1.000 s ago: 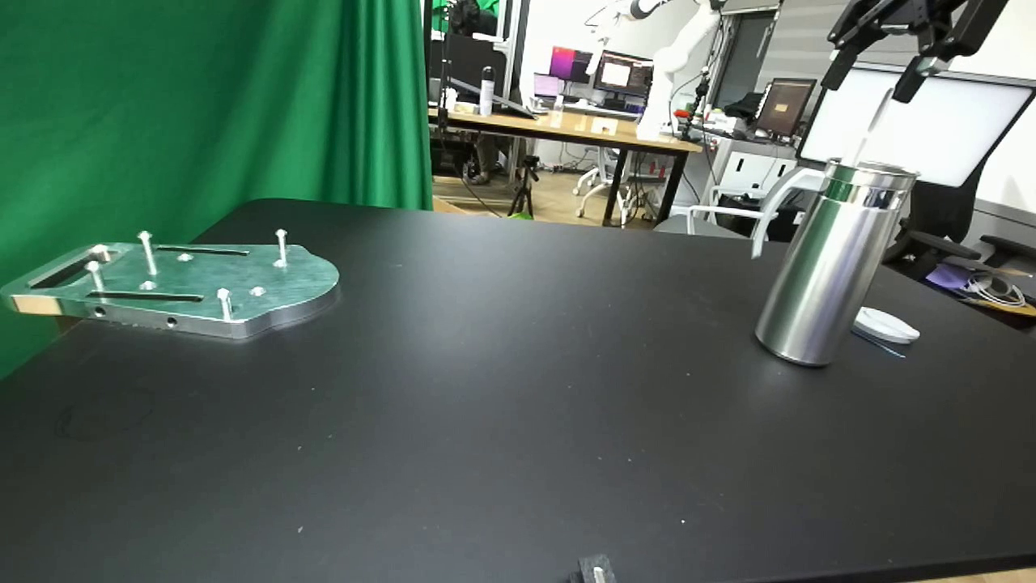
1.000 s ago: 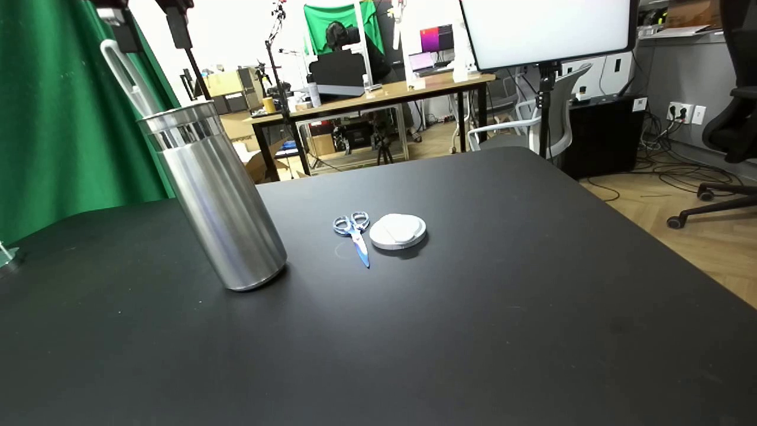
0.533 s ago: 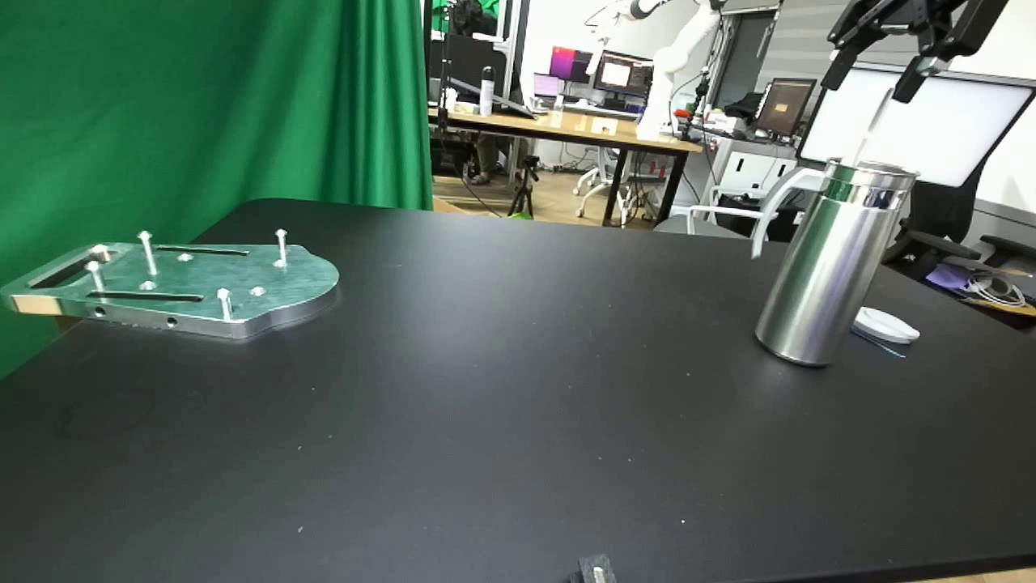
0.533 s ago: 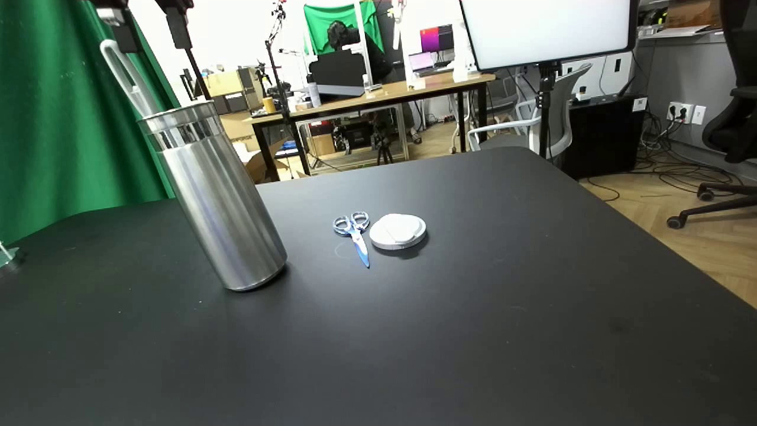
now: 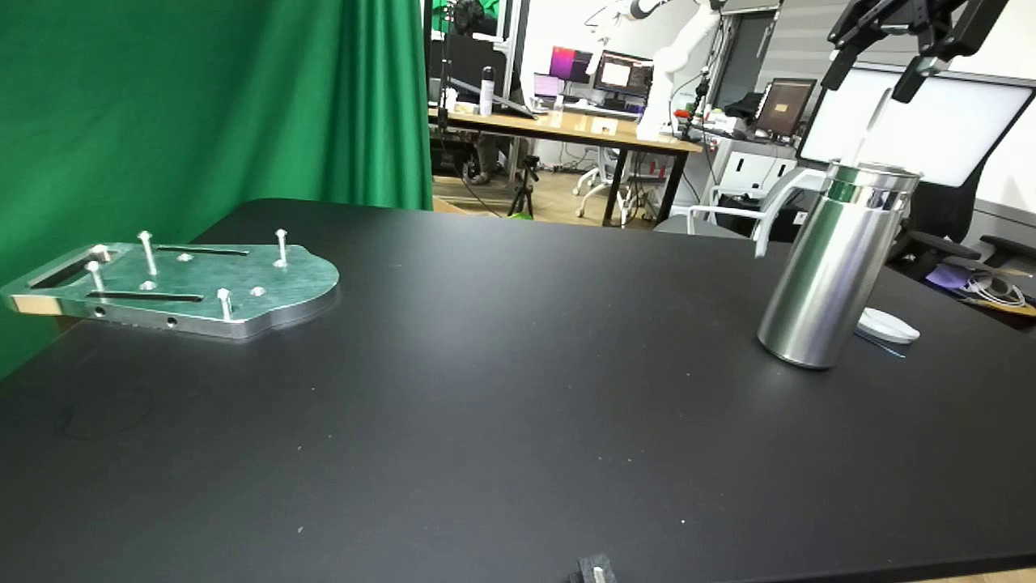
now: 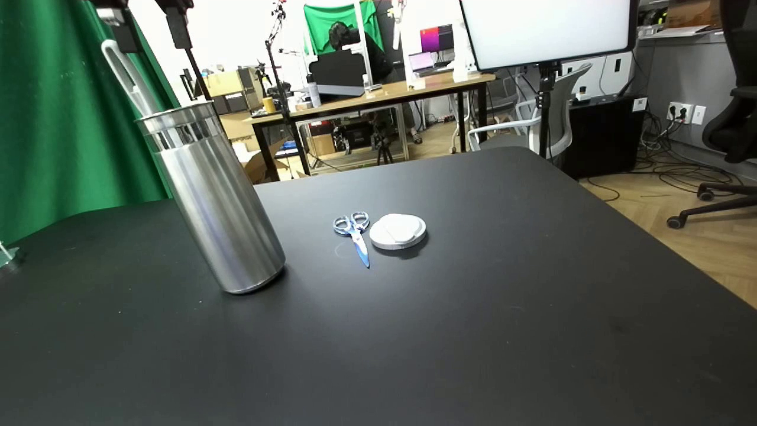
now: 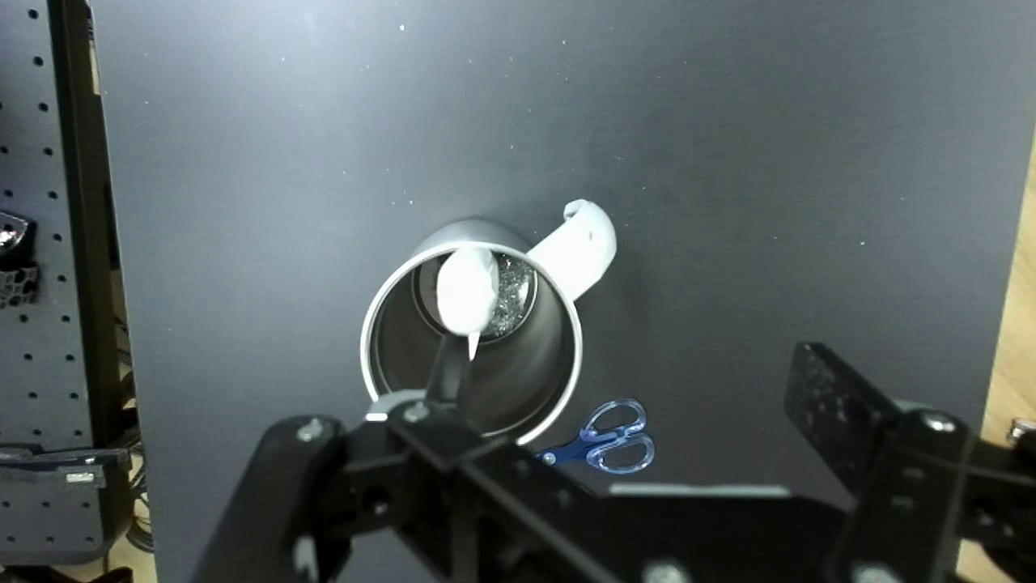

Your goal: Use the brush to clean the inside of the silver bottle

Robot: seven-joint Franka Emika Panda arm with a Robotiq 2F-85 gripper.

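So, the bottle [image 5: 834, 271] is standing on the black table [image 5: 486, 405], and the brush [image 5: 871, 129] is sitting inside it, its pale upper end poking out past the rim at a slant. The gripper [image 5: 868, 89] is hanging right above, and its jaws are standing wide apart. The brush's top is ending just beside one finger [image 7: 447, 374]; whether they're touching, I'm honestly not able to tell from these angles. Looking down from the wrist view, I'm seeing that top as a white blob over the mouth, and the bottle's white handle [image 7: 579, 251] is sticking out to one side. The bristle end, I'm not really making out. Blue scissors [image 6: 359, 241] are lying near the bottle too, and a white disc [image 6: 397, 232] is resting just beside them. Way off from all that, a metal plate [image 5: 214, 273] with pegs is lying at the table's edge, and a green curtain [image 5: 202, 97] is hanging behind it.
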